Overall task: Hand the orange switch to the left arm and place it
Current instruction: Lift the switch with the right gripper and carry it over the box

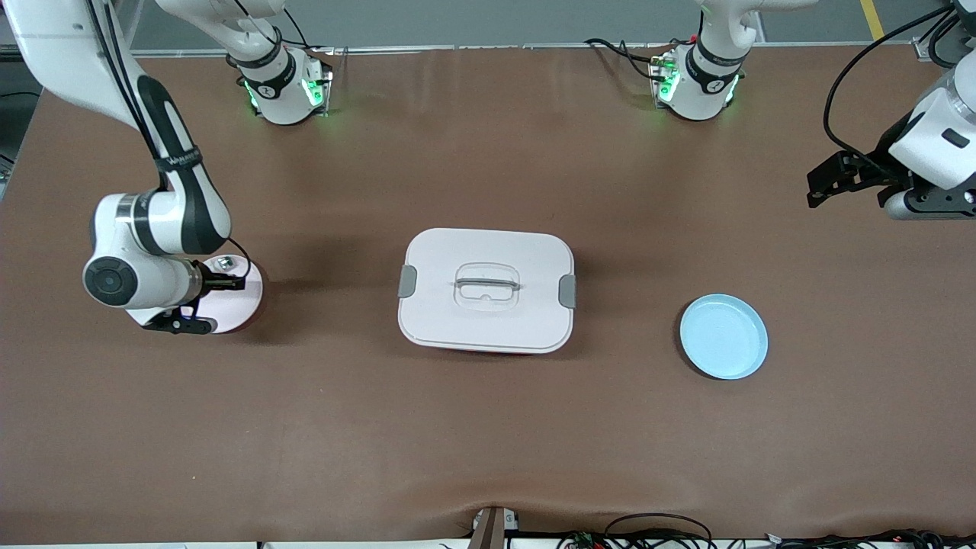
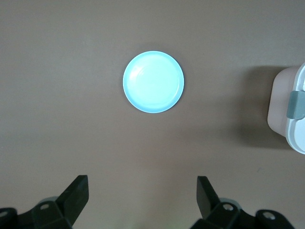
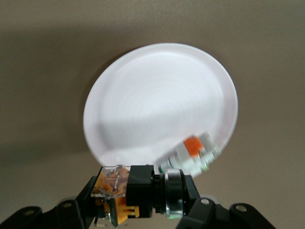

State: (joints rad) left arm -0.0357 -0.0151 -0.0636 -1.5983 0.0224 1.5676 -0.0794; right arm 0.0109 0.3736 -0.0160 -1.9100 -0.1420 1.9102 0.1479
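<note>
The brown worktop [image 1: 488,442] carries everything, and the box [image 1: 486,290] sits at its middle: white, rounded, lid on, a grey latch at each end and a recessed handle on top.

The right arm [image 1: 152,229] reaches down toward its own end of the worktop, well apart from the box. The left arm [image 1: 934,145] waits high over its own end of the worktop, also well apart from the box.

A pale blue plate [image 1: 723,336] lies toward the left arm's end from the box and slightly nearer the front camera. A pink-white plate [image 1: 232,305] lies toward the right arm's end from the box, partly under the right arm's wrist.

The left claw [image 2: 140,200] has its fingers [image 2: 76,193] wide apart and grips nothing; its wrist view looks down on the blue plate and one end of the box.

The right claw [image 3: 143,210] hangs just above the pink-white plate, clamped on the orange switch [image 3: 138,191], a black blocky part with an orange face.

A second small part [image 3: 193,155], white with an orange top, rests on the pink-white plate near its rim.
</note>
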